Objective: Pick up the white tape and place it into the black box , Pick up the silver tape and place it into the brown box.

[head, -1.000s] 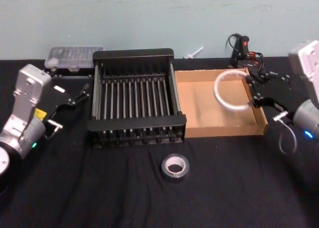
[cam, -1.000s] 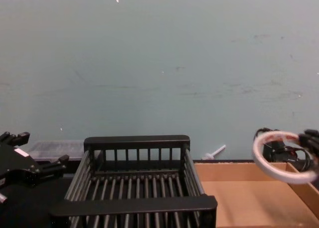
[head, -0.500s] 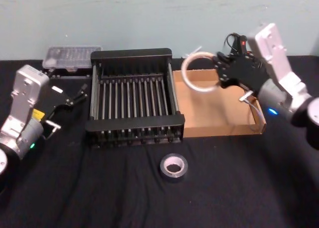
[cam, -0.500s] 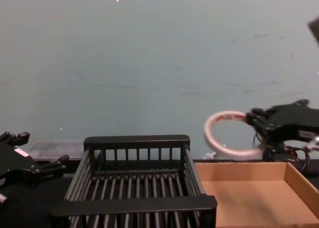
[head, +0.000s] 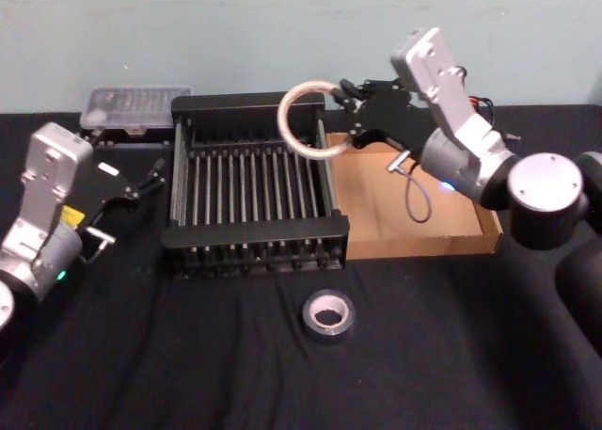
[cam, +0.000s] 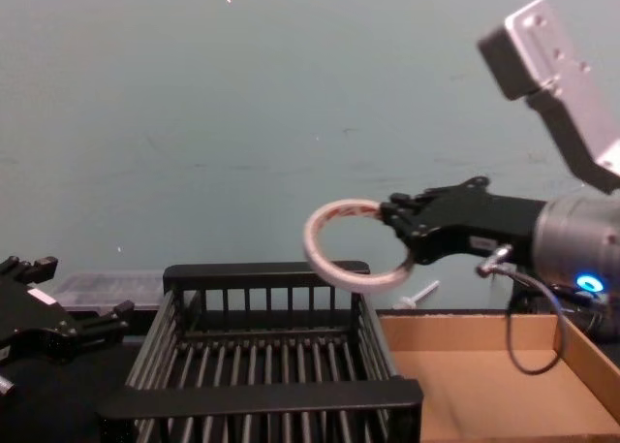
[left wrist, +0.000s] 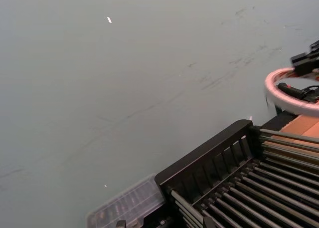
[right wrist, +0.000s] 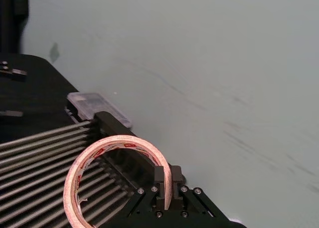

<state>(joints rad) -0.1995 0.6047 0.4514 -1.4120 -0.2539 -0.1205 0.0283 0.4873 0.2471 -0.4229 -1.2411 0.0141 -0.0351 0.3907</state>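
The white tape (head: 307, 119), a thin whitish ring, is being held clamped in the right gripper (head: 344, 113) above the far right corner of the black box (head: 256, 234). Its red print is being shown in the right wrist view (right wrist: 112, 177). The chunky silver tape (head: 329, 315) is being seen lying on the black cloth in front of the boxes. Half a second ago the ring was being carried over the brown box (head: 433, 246). The left gripper (head: 150, 181) is being kept parked left of the slatted crate, fingers apart.

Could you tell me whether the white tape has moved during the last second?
Yes. The white tape, held by the right gripper, went leftward from over the brown box to the black box right rim.
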